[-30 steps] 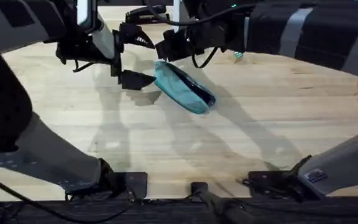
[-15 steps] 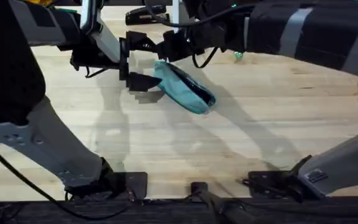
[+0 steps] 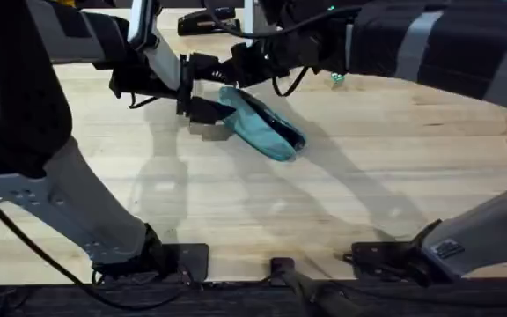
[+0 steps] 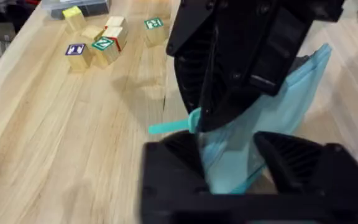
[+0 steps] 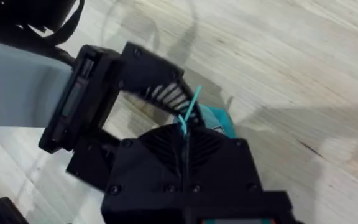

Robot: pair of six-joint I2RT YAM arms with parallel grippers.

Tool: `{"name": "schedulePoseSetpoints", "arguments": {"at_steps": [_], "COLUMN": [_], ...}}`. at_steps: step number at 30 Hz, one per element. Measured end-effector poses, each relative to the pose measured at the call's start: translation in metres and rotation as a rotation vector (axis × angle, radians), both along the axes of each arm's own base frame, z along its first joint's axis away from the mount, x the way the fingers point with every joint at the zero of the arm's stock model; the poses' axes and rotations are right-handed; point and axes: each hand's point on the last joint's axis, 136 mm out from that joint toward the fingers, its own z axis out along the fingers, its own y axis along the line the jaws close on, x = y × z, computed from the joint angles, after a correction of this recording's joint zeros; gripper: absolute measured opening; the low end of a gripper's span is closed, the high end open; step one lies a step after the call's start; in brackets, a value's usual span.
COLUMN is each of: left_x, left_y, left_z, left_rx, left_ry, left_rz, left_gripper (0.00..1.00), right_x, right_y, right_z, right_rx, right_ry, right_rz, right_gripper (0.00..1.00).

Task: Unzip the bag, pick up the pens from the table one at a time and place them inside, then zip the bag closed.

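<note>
The soft teal fabric bag (image 3: 260,123) is straddled by the parted left gripper (image 4: 232,163); its teal pull tab (image 5: 190,112) is pinched by the right gripper (image 5: 184,142).

- The pale wooden tabletop (image 3: 262,211) runs in long planks with fine grain, and a curved far edge shows toward two o'clock in the overhead view.
- Soft grey shadows cross the planks near the centre and toward four o'clock.
- In the left wrist view, small wooden blocks (image 4: 98,40) with coloured printed faces sit clustered toward eleven o'clock.
</note>
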Motion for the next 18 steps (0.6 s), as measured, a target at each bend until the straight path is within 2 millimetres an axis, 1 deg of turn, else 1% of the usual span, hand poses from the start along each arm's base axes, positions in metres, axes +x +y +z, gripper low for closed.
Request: {"name": "schedulePoseSetpoints", "arguments": {"at_steps": [1, 2, 3, 4, 6, 12, 15, 18], "left_x": [0.0, 0.0, 0.001, 0.001, 0.001, 0.001, 0.001, 0.001], "left_y": [0.0, 0.001, 0.001, 0.002, 0.002, 0.002, 0.002, 0.002], "left_z": [-0.001, -0.002, -0.002, -0.003, -0.004, -0.005, -0.005, -0.004], "left_rx": [0.007, 0.011, 0.014, 0.02, 0.027, 0.03, 0.029, 0.028], "left_ry": [0.001, -0.001, -0.006, -0.012, -0.011, -0.01, -0.01, -0.01], "left_rz": [0.0, -0.001, -0.001, -0.001, -0.002, -0.003, -0.002, -0.002], "left_gripper": [0.516, 0.377, 0.217, 0.088, 0.047, 0.043, 0.043, 0.043], "right_x": [0.0, 0.0, 0.0, -0.001, -0.001, -0.002, -0.007, -0.016], "right_y": [0.0, 0.0, 0.0, 0.0, 0.0, -0.001, -0.006, -0.018], "right_z": [0.0, 0.0, 0.0, -0.001, -0.001, 0.0, 0.004, 0.013], "right_rx": [0.0, 0.0, -0.001, -0.002, -0.002, -0.019, -0.052, -0.103], "right_ry": [0.0, 0.0, 0.001, 0.003, 0.004, -0.015, -0.037, -0.06], "right_rz": [0.0, 0.0, 0.0, 0.001, 0.001, 0.028, 0.069, 0.103], "right_gripper": [0.03, 0.03, 0.029, 0.029, 0.03, 0.03, 0.03, 0.03]}}
